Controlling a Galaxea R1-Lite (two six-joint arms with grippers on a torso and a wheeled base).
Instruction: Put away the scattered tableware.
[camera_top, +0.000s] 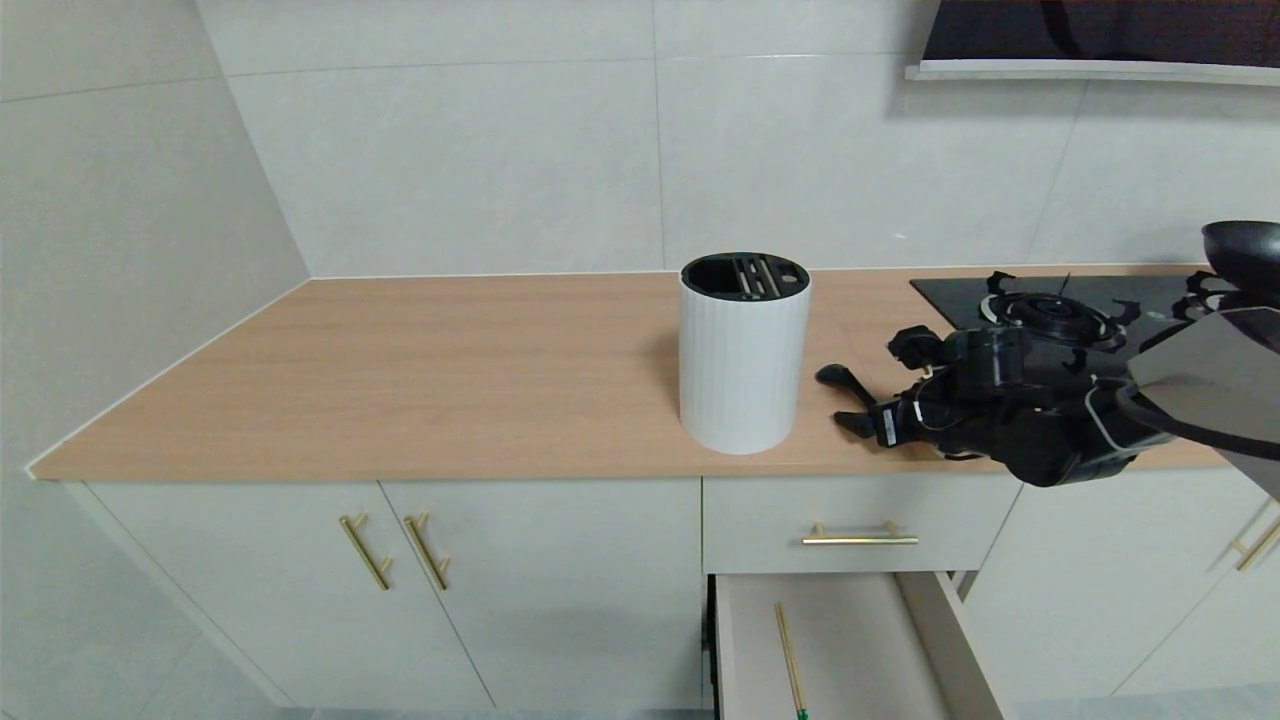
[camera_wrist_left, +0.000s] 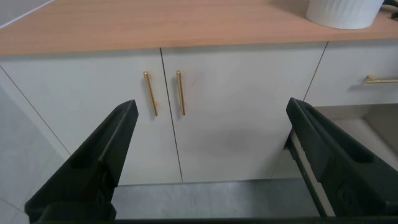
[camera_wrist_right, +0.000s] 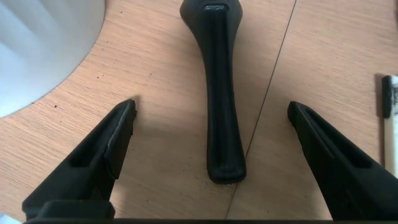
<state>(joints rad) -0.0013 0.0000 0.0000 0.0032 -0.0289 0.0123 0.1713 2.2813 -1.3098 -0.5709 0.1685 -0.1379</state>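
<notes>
Lying flat, black utensil handle (camera_wrist_right: 222, 93) runs lengthwise between spread right fingers (camera_wrist_right: 93, 168), probably a ladle's.

White holder (camera_top: 744, 360) stands on the counter (camera_top: 400, 370) — right end effector (camera_top: 873, 386) just beside it, at a black handle (camera_top: 836, 378).

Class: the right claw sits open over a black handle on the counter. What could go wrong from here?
The black handle lies flat on the countertop, so the right claw, open astride it, may scrape the wood or pinch it off-centre and drop it. The white utensil holder stands close beside; lifting could knock it.
</notes>
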